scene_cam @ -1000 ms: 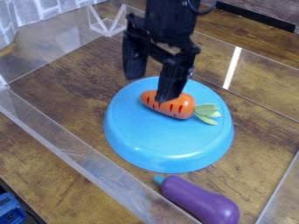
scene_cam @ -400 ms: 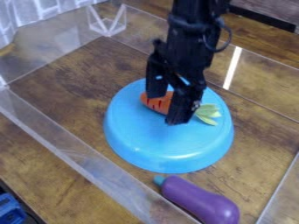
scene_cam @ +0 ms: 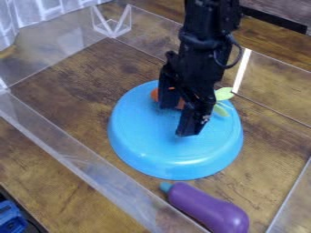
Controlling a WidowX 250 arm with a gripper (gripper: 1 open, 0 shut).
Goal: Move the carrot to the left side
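Claw point(scene_cam: 183, 107) lowered over carrot point(scene_cam: 159, 94) on blue plate point(scene_cam: 145, 150)
Fingers spread apart, astride the mostly hidden carrot at frame centre; purple eggplant point(scene_cam: 209, 208) lies on the worktop point(scene_cam: 73, 100), lower right

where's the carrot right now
In the camera view the carrot lies on the far part of the blue plate, mostly hidden behind the open gripper straddling it, with the purple eggplant off the plate's near edge.
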